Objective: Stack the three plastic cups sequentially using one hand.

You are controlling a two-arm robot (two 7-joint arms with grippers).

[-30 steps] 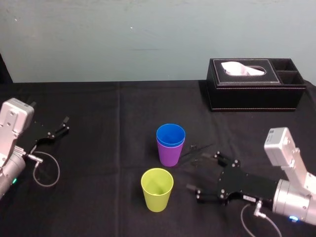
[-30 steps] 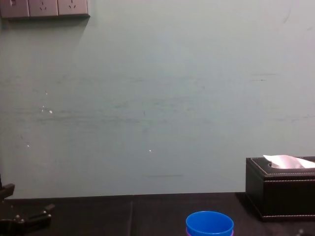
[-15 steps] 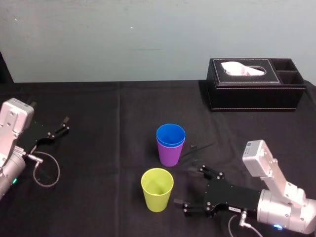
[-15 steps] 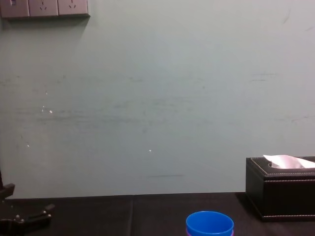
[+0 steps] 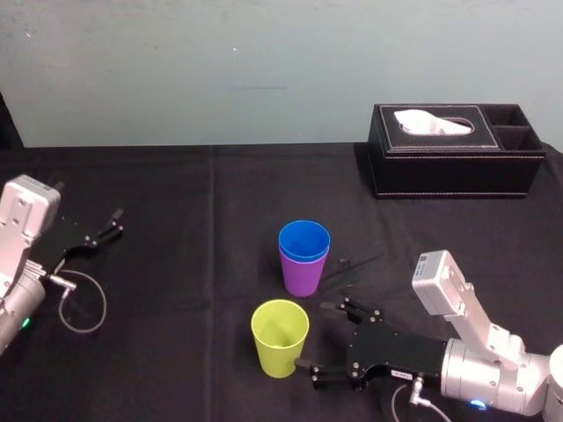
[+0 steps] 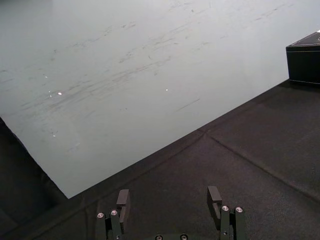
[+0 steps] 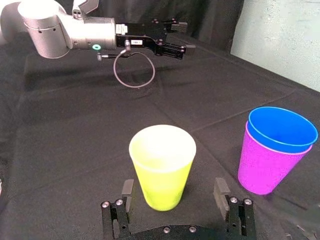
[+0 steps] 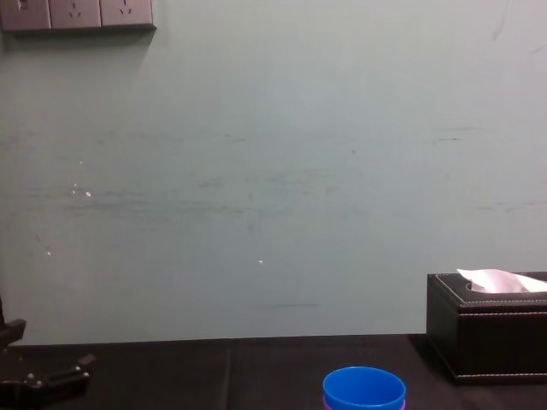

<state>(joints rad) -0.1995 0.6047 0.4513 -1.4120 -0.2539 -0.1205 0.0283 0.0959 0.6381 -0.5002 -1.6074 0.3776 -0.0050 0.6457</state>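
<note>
The left gripper (image 5: 113, 222) hangs above the black desk (image 5: 176, 308) at the far left side, well apart from the cups. Its two fingers are spread apart and hold nothing.

Near the middle of the desk, toward the front, stands the yellow-green cup (image 5: 280, 337). It is upright and has nothing in it. A bit farther back and a little to the right stands the purple cup (image 5: 303, 274). The blue cup (image 5: 304, 237) sits inside it, and only the blue rim pokes out on top. These two are near the yellow-green cup but do not touch it.

The right gripper (image 5: 315, 336) lies low, just beside the yellow-green cup on its right. Its fingers are spread wide. In the right wrist view the cup stands in the gap between them, and they do not squeeze it.

A black tissue box (image 5: 455, 150) sits at the back right.
</note>
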